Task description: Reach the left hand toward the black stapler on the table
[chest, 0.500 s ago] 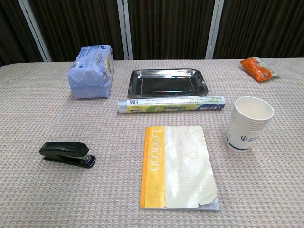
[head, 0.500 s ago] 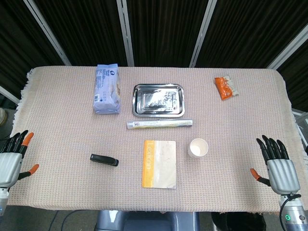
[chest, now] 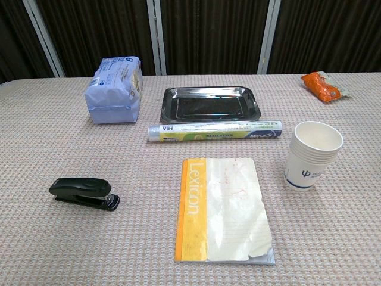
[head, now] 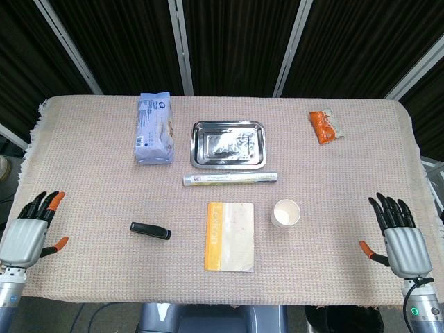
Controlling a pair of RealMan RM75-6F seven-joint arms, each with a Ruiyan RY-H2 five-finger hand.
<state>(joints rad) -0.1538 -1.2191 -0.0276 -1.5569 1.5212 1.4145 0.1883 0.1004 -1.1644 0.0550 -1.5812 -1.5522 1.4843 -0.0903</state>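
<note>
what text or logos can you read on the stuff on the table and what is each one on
"Lexicon": down the orange spine strip of the notebook.
A trident-like logo with small print to its right, too small to read: on the paper cup.
Print on the long roll box: "FDA", the rest blurred, unreadable.
Print on the blue packet: too small to read.
Orange snack packet and black stapler: no legible text.

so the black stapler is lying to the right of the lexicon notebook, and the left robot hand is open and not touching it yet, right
Not quite: the black stapler lies to the left of the Lexicon notebook, as the head view shows. The rest holds: the left robot hand is open at the table edge and not touching it.
</note>
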